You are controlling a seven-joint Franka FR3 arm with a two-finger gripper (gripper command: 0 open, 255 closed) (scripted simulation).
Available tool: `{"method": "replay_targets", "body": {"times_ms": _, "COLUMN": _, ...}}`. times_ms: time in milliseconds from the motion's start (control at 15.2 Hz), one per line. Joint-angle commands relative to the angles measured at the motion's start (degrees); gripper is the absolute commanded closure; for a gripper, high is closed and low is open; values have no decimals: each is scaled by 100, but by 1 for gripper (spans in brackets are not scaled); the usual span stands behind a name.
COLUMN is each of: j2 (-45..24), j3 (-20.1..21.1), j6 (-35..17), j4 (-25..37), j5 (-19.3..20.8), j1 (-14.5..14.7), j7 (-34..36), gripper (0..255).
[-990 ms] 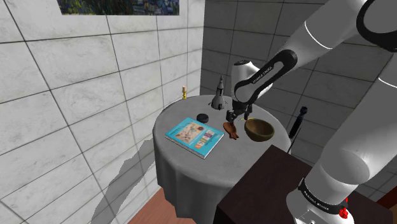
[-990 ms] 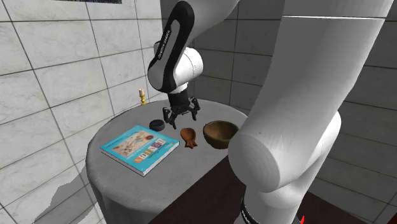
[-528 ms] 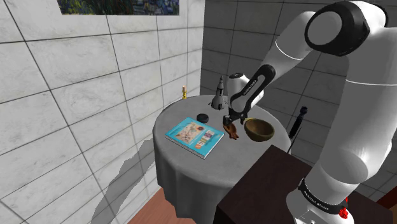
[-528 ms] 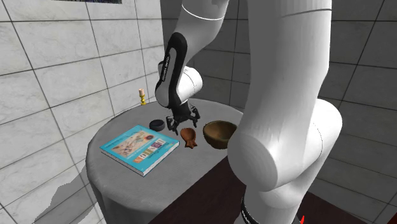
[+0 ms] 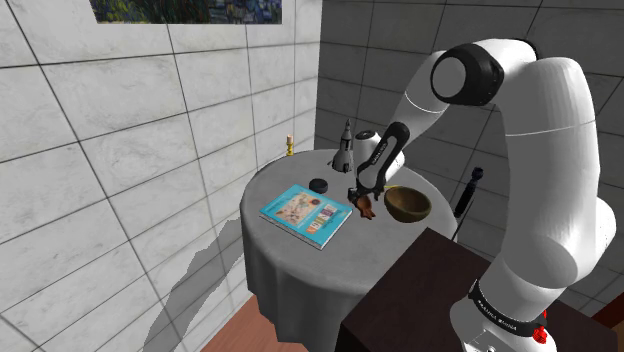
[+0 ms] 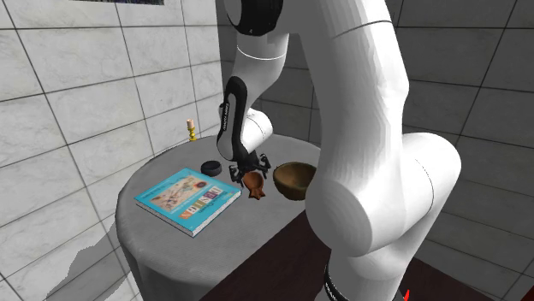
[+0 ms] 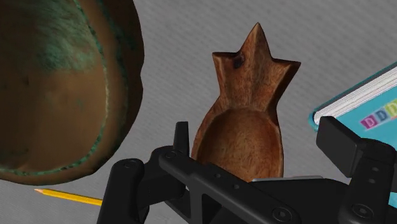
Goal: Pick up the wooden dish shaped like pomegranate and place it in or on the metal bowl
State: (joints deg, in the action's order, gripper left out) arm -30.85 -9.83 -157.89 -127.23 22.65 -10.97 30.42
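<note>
1. Black pincer (image 7: 261, 140) fingers (image 7: 342, 145) stand apart, open wider than the rounded body of the wooden dish (image 7: 245, 127) and set down on either side of it. One finger sits just beside the dish's rim and the other leaves a clear gap, so nothing is clamped. Whether the nearer finger touches the rim cannot be told.
2. From the shoulder view the pincer (image 5: 362, 195) is low over the dish (image 5: 365, 207). The second exterior view shows the same, with the pincer (image 6: 248, 167) right above the dish (image 6: 254, 183).
3. Reddish-brown and grained, the dish is a shallow scooped hollow with a smooth round body. It narrows to a neck and ends in a pointed, star-like crown. It lies flat on the grey surface (image 5: 283, 183).
4. The dish lies between the bowl (image 7: 57, 89) and a book (image 7: 362, 105), close to both and touching neither.
5. The bowl is round and deep, brown, with mottled green patches inside and a greenish line along its rim. It stands upright just beside the dish in the second exterior view (image 6: 293, 180).
6. The book has a teal cover with coloured pictures and pale page edges, and it lies flat (image 5: 305, 214).
7. A thin yellow pencil (image 7: 67, 196) lies on the surface near the bowl.
8. The surface is round and draped in plain grey cloth. A small black disc (image 5: 319, 185) lies on it and a dark rocket-shaped figurine (image 5: 345, 147) stands at its far edge.
</note>
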Motion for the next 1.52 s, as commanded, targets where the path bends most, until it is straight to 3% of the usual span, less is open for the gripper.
{"method": "replay_targets", "body": {"times_ms": 0, "j2": -174, "j3": -26, "j6": -101, "j4": 86, "j5": 14, "j1": -14, "j7": 25, "gripper": 0}}
{"method": "replay_targets", "body": {"times_ms": 330, "j2": -625, "j3": -73, "j6": -387, "j4": 266, "j5": 50, "j1": -52, "j7": 66, "gripper": 0}}
{"method": "replay_targets", "body": {"times_ms": 858, "j2": -625, "j3": -73, "j6": -387, "j4": 266, "j5": 50, "j1": -53, "j7": 66, "gripper": 0}}
{"method": "replay_targets", "body": {"times_ms": 924, "j2": -625, "j3": -72, "j6": -385, "j4": 267, "j5": 50, "j1": -53, "j7": 66, "gripper": 255}}
{"method": "replay_targets", "body": {"times_ms": 1452, "j2": -620, "j3": -73, "j6": -384, "j4": 263, "j5": 50, "j1": -51, "j7": 68, "gripper": 255}}
